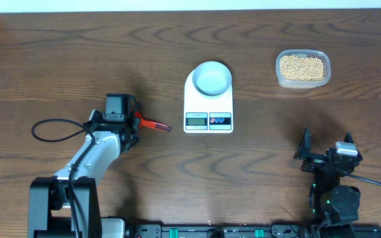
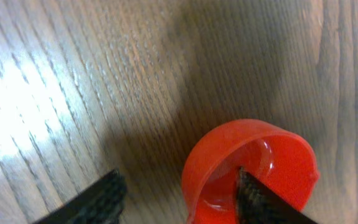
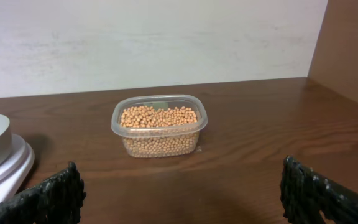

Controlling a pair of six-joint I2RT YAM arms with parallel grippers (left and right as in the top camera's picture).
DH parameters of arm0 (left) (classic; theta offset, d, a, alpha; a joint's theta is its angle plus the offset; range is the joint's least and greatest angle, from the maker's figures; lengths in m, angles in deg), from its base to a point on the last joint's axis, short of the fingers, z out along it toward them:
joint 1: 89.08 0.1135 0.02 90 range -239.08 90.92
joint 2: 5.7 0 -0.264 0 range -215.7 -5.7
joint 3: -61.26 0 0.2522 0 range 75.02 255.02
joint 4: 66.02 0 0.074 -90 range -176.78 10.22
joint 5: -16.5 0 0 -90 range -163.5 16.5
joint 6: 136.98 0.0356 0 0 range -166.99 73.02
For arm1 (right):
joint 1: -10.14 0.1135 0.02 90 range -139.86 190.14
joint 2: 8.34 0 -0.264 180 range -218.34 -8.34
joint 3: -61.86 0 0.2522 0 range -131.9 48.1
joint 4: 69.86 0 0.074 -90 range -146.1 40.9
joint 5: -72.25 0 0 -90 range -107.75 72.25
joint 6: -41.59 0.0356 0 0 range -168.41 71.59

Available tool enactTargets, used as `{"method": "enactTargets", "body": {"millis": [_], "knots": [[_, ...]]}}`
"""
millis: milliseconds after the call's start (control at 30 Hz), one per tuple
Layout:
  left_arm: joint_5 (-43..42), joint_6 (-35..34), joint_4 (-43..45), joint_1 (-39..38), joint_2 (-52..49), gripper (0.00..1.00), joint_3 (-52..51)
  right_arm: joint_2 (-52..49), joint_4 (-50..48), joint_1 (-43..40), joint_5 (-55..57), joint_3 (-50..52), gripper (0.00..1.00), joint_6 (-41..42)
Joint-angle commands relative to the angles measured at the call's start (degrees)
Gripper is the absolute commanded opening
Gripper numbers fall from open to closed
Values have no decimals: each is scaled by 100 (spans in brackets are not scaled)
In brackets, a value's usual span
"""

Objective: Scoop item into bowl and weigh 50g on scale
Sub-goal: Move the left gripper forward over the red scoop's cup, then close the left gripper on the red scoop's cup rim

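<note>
A red scoop (image 1: 152,123) lies on the table left of the scale, its handle pointing right. In the left wrist view its round cup (image 2: 253,163) fills the lower right. My left gripper (image 1: 133,121) (image 2: 178,190) stands over the cup: one finger (image 2: 257,202) is inside it, the other (image 2: 98,200) is outside with bare wood showing between it and the cup wall, so the jaws are open. The white scale (image 1: 208,114) carries the pale bowl (image 1: 213,78), which looks empty. The beans (image 1: 302,67) (image 3: 159,118) fill a clear tub. My right gripper (image 1: 326,147) (image 3: 182,183) is wide open and holds nothing.
The clear tub (image 3: 159,144) stands at the back right, far ahead of the right gripper. The scale's edge (image 3: 5,171) shows at the left of the right wrist view. A black cable (image 1: 51,129) loops left of the left arm. A wall runs behind the table.
</note>
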State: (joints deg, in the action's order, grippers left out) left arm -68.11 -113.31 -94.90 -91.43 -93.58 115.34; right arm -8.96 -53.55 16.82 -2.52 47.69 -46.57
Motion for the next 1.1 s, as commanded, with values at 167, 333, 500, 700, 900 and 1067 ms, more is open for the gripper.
{"method": "enactTargets", "body": {"millis": [167,333,500,700,900,1067], "knots": [[179,-20,50,-9,-24,42,90,35,22,28,72,9,99,-85],[177,-22,157,-9,-170,34,90,35,22,28,72,9,99,-85],[175,-22,155,-9,-308,28,90,35,22,28,74,9,99,-85],[175,-22,190,-9,-313,21,90,35,22,28,72,9,99,-85],[175,-22,234,-9,-313,7,90,35,22,28,74,9,99,-85],[175,-20,219,-9,-308,7,90,35,22,28,72,9,99,-85]]}}
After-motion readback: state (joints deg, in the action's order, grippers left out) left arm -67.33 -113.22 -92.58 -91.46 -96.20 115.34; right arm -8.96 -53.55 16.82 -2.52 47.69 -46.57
